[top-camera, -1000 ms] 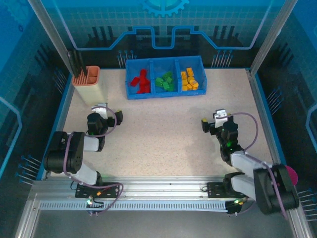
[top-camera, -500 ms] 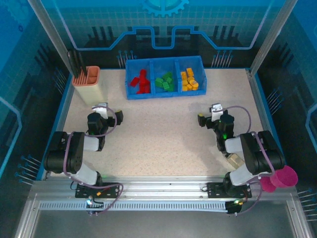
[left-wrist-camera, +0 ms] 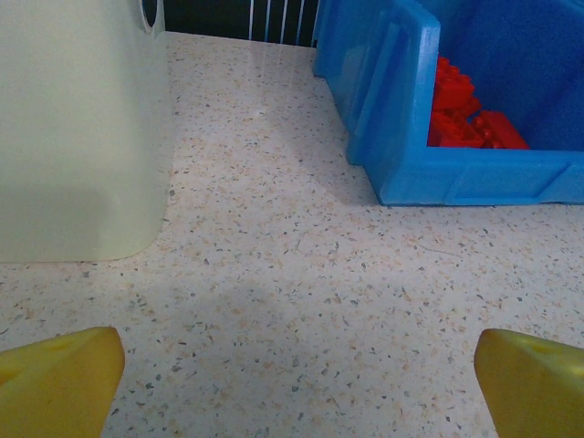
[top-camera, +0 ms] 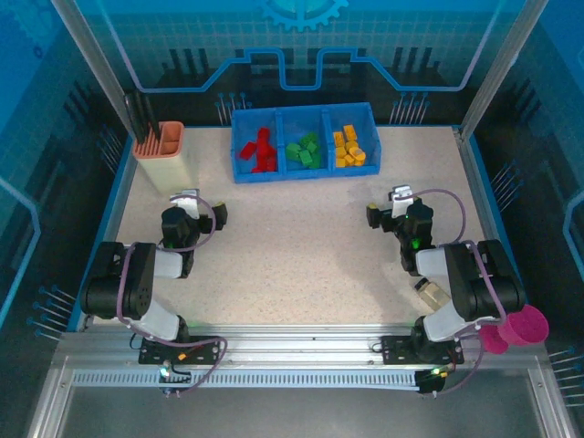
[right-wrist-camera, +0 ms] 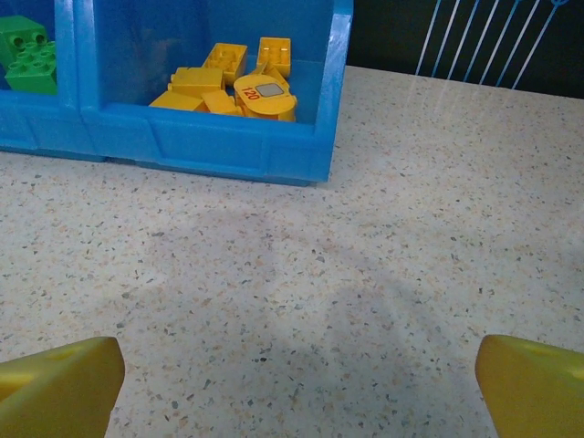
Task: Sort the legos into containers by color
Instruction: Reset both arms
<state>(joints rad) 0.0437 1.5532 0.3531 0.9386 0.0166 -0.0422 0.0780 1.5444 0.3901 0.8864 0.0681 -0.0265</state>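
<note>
The long blue bin [top-camera: 306,175] stands at the back of the table, its three containers side by side. Red legos [top-camera: 260,151] fill the left one, green legos [top-camera: 304,151] the middle, orange-yellow legos [top-camera: 349,148] the right. My left gripper [top-camera: 194,210] rests low at the left, open and empty, well short of the bin. My right gripper [top-camera: 399,210] is open and empty at the right. The left wrist view has its gripper [left-wrist-camera: 299,374] over bare table, with the bin's corner [left-wrist-camera: 474,178] and red legos [left-wrist-camera: 465,114] ahead. The right gripper [right-wrist-camera: 299,374] faces the yellow legos [right-wrist-camera: 228,82] and green legos [right-wrist-camera: 27,55].
A peach slotted holder [top-camera: 161,151] stands at the back left, close ahead of the left gripper, and looms at the left as the holder [left-wrist-camera: 73,128]. A pink cup [top-camera: 520,324] sits by the right arm's base. Speckled tabletop lies between the grippers and the bin.
The right arm has folded in, its elbow swinging left, and its gripper has drawn slightly toward the bin. The left arm has not moved. Both grippers stay open.
</note>
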